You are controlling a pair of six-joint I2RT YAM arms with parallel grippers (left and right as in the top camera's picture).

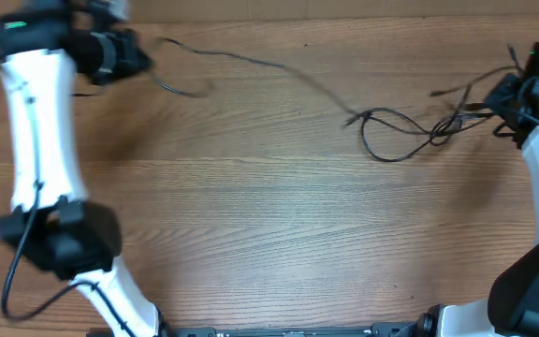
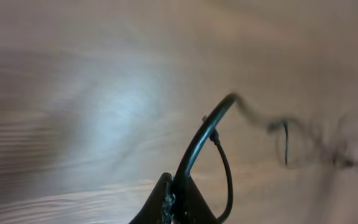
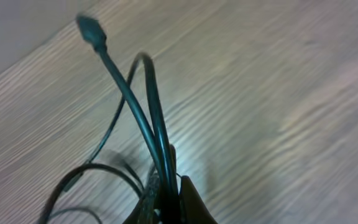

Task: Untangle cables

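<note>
The left gripper (image 2: pixel 178 202) is closed on a single thin black cord, which rises from between its fingertips in a stiff little arc before drooping away over the table (image 1: pixel 251 206). The right gripper (image 3: pixel 169 196) is likewise pinched tight, but on a bundle: at least two strands of the cables (image 3: pixel 157 134) pass up through its fingers, and one ends in a small plug (image 3: pixel 91 28) that stands free in the air. Seen from overhead, the long cord (image 1: pixel 251 60) runs from the left gripper at the far left corner above the wood towards the middle. There it meets a loose loop (image 1: pixel 386 140) hanging in the air, and just beside the right gripper sits a small knot (image 1: pixel 444 126) where the strands cross. The two arms are well apart, with the cord between them held up above the table. These cords look very light and limp, keeping a slight springy curl, so they will probably trail and drag rather than push. Their smooth jackets may slide through a pinch if pulled hard, and the plug could catch in the loop. The best holds seem to be on bare cord just beside the knot, not on the plug.
</note>
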